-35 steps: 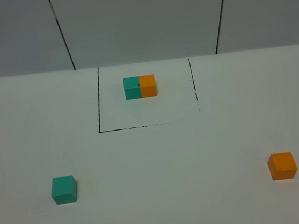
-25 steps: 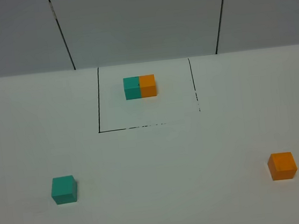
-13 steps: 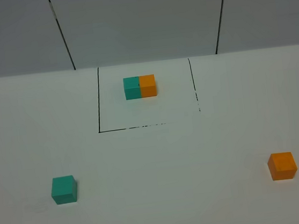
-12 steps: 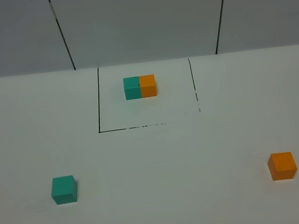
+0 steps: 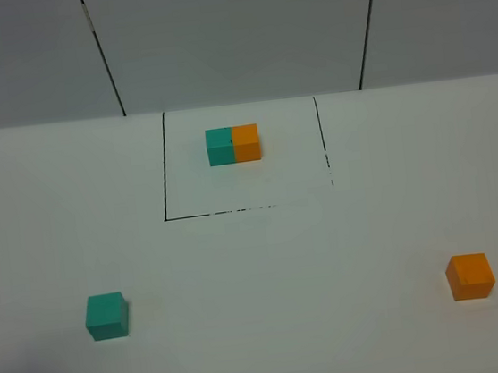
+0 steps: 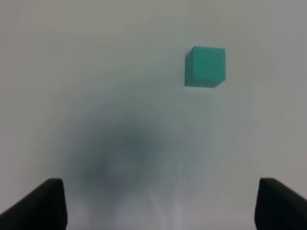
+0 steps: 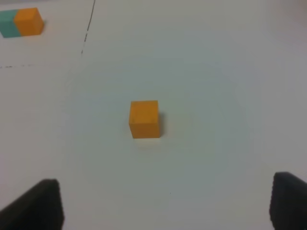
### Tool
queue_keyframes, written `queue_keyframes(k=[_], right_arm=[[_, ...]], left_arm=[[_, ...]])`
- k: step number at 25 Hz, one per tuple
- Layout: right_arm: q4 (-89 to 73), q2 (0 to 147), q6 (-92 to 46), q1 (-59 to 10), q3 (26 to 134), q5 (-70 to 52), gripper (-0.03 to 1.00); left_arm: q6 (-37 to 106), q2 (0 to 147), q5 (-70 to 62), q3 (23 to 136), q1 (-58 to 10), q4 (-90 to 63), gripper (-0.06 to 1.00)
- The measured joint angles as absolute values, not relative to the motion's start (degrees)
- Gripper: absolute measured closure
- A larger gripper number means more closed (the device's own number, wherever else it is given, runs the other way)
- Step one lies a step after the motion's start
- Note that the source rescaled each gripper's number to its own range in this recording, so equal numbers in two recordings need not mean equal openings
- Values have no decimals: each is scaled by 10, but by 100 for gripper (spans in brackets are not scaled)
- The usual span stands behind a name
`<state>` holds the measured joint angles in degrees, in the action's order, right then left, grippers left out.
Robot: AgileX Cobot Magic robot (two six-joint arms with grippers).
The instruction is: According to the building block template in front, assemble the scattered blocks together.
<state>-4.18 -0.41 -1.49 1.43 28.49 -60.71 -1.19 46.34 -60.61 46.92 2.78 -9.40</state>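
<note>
Matte teal cube [image 5: 107, 315], matte orange cube [image 5: 471, 275] flanking joined teal-orange block template [image 5: 233, 144]; left gripper [image 6: 163, 203], right gripper [image 7: 164, 203] spread, apparently empty.

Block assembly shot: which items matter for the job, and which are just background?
Job:
loose teal cube
loose orange cube
teal-orange template pair

Background:
black outline around the template
white table
grey wall panels
</note>
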Motion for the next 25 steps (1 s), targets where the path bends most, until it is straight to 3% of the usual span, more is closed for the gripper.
queue_keyframes(k=[9,18,25], right_arm=[[-42,-4,-15,14,285,-607,24],[-42,-4,-15,14,285,-607,24],[-42,-4,-15,14,285,-607,24]], left_arm=[[0,687,-658,591,20,-114,27],[-58,806,-617,618,-99,-62,27],[-102,880,-590,618,-118,-17,15]])
